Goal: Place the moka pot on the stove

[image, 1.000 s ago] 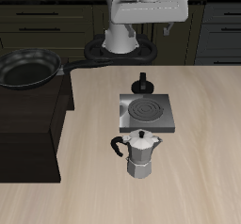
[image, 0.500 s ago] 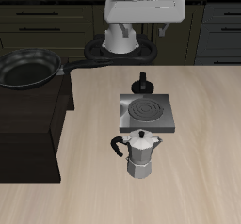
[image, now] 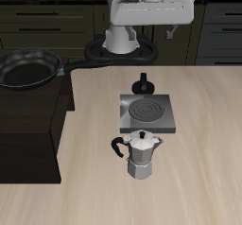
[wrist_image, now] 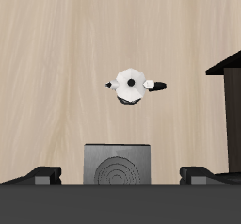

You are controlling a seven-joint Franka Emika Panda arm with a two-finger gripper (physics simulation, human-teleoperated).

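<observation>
Pincer point(wrist_image: 120, 176) hangs high above the desk point(image: 203, 181), fingers spread wide, gripping nothing. Stove point(image: 145, 111) sits under it, the moka pot point(image: 141, 155) upright just in front, nearer the desk's front edge, apart from the plate. Risks, as I judge: a descent off-centre clips the lid knob or the black handle point(image: 119, 144) and tips the pot; a grip on the narrow waist slips on the facets. Small black knob point(image: 143, 81) behind the stove and frying pan point(image: 26, 70) sit clear.
</observation>
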